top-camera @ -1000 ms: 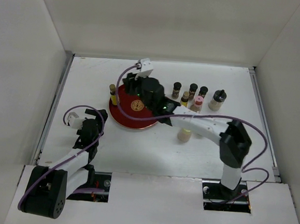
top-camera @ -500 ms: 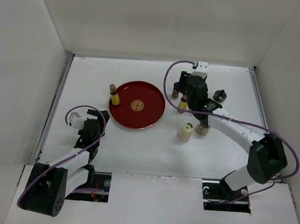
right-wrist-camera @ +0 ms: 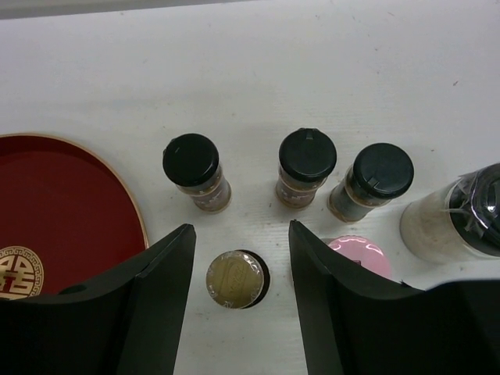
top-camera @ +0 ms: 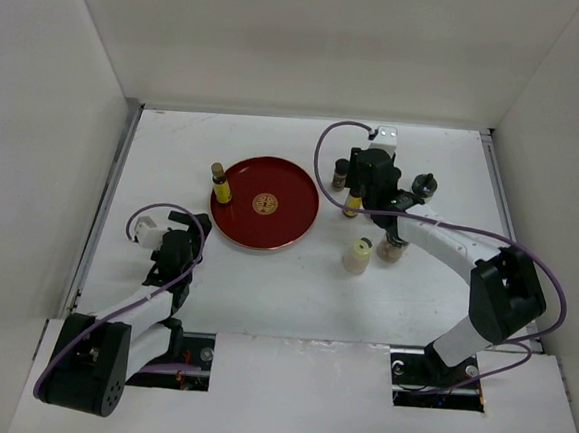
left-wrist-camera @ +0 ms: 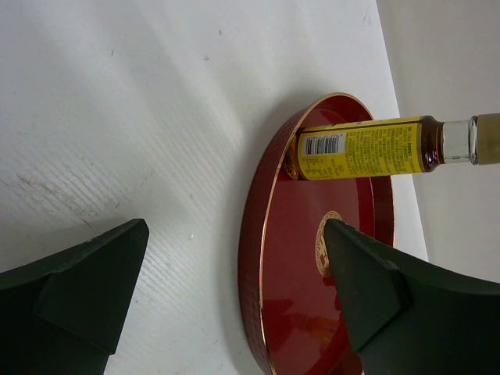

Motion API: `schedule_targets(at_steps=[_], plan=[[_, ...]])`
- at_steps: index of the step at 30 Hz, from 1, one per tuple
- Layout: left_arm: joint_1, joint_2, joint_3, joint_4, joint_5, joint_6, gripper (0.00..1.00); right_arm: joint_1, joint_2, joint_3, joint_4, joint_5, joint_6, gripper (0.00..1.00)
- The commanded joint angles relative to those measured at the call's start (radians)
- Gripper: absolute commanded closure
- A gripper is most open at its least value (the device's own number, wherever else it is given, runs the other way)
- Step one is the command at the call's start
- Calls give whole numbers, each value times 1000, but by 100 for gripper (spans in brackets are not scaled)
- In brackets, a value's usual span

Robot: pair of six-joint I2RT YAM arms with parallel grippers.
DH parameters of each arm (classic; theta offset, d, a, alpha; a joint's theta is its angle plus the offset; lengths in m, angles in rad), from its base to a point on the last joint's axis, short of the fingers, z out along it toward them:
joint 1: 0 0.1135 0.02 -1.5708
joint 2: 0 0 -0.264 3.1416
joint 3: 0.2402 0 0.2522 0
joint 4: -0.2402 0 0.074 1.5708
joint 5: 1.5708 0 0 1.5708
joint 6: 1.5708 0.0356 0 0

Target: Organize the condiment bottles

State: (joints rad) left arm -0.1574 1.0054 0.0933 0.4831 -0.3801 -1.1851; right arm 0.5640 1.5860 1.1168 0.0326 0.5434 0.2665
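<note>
Lab rig: white-walled booth [top-camera: 283, 45], bolted robot arms [top-camera: 438, 245].

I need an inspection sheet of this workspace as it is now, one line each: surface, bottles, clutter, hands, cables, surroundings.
Surface: white table, faint scuffs in the left wrist view.
Job's things: one yellow bottle stands in the red tray at its left rim; right of the tray, on the table, three black-capped bottles in a row, a gold-capped bottle, a pink-lidded bottle, a cream yellow-lidded bottle.
Clutter: nothing seen.
Hands: left hand open, low, facing the tray; right hand open over the gold-capped bottle, one finger each side.
Cables: a purple cable loops from each arm.
Surroundings: white walls on three sides.
</note>
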Motion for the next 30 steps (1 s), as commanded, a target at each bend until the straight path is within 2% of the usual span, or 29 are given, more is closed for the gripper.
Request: schedule_targets(at_steps=[1, 11, 17, 24, 30], plan=[[-1, 7, 22, 63, 3, 10, 0, -13, 6, 5, 4, -14, 22, 44], [5, 13, 17, 69, 18, 7, 0, -10, 51, 29, -22, -54, 43, 49], [-1, 19, 22, 69, 18, 10, 0, -10, 19, 18, -2, -17, 50, 74], [-4, 19, 23, 69, 17, 10, 0, 61, -80, 35, 59, 9, 17, 77], [-3, 9, 23, 69, 15, 8, 0, 141, 12, 173, 93, -62, 20, 78]])
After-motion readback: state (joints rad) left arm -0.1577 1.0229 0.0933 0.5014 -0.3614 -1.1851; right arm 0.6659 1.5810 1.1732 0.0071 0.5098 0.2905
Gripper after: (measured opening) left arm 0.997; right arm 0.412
